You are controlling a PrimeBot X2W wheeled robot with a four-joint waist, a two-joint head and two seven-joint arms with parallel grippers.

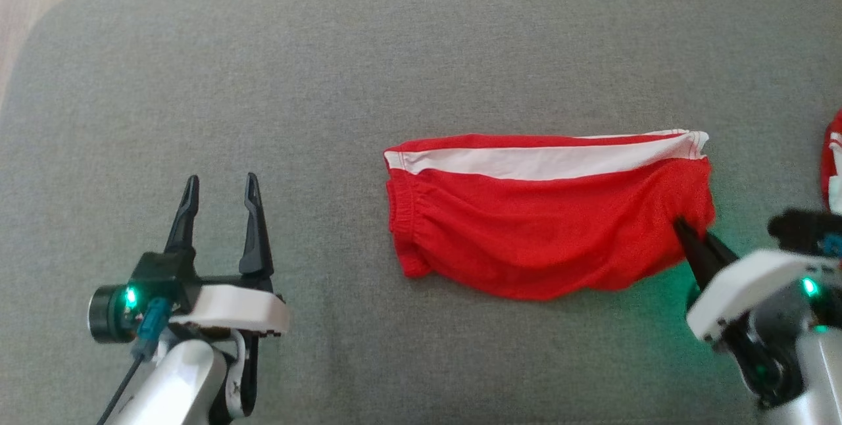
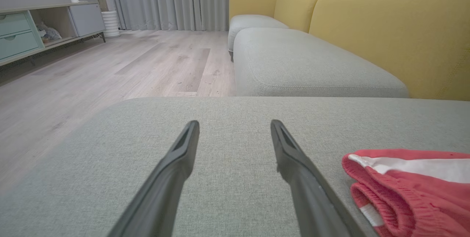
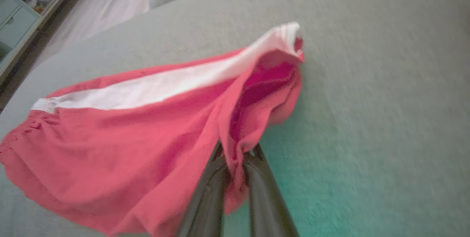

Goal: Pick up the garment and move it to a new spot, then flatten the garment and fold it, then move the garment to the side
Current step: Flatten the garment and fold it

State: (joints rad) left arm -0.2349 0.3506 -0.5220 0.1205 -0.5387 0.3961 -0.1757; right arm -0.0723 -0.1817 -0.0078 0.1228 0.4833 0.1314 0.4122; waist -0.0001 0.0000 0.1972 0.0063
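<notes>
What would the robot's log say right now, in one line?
right gripper: shut on red shorts | left gripper: open, off the cloth | surface: grey cushion

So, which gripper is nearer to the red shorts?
Right. The right gripper is shut on the shorts at their leg end, the fingers pinching the cloth. The left gripper is open over the cushion, apart from the waistband end.

- Left pincer (image 1: pixel 222 183): near left, fingers spread wide, pointing far.
- Right pincer (image 1: pixel 684 227): near right, fingers pressed together, angled toward the far left.
</notes>
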